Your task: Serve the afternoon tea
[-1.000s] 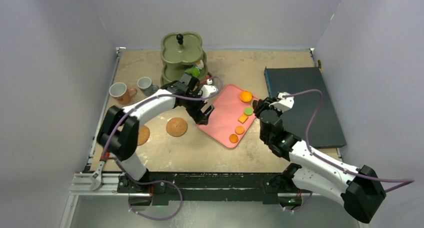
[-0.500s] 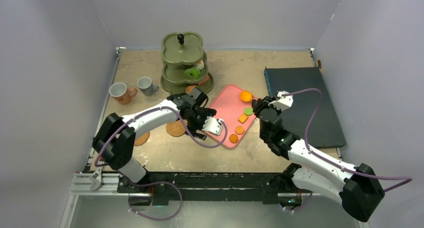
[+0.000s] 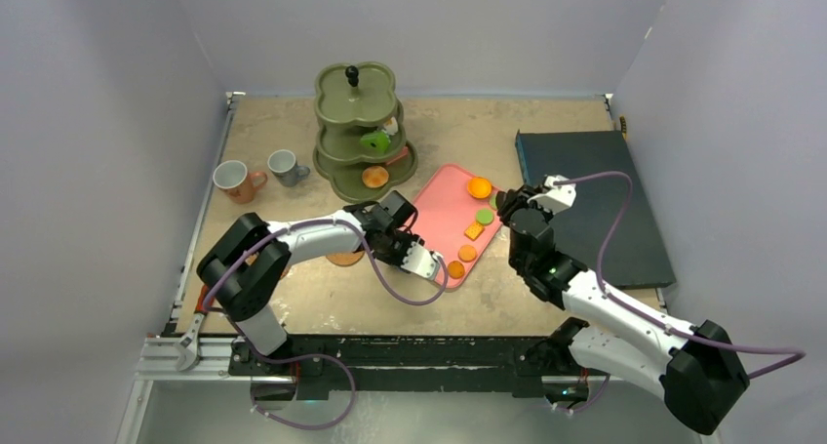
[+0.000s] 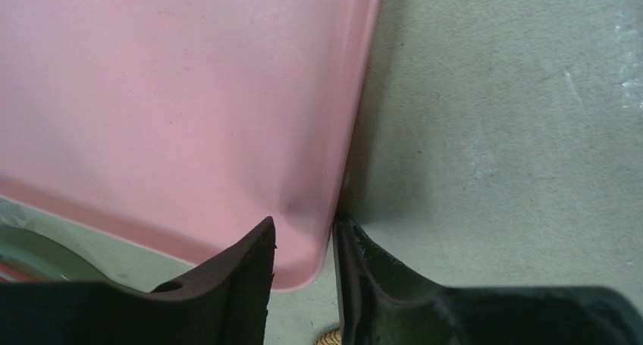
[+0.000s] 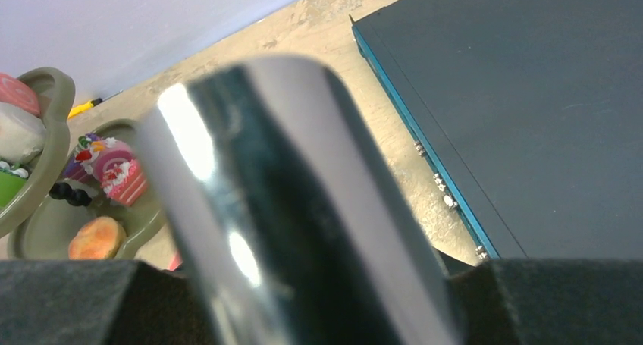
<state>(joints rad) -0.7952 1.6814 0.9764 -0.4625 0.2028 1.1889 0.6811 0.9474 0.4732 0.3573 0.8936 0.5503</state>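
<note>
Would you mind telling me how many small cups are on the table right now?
2. A terracotta cup stands left of the olive three-tier stand, and a grey-blue cup sits between them. Both show fully in the top view.

The left arm (image 3: 312, 231) bars the coaster (image 3: 343, 260); open table (image 3: 468, 137) lies between stand (image 3: 356, 112) and dark mat (image 3: 585, 190).

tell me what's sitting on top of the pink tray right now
Six toy pastries lie on the pink tray: four orange and two green. The left gripper covers its near corner, so anything under it is hidden. The right gripper, holding tongs, sits at its right edge.
</note>
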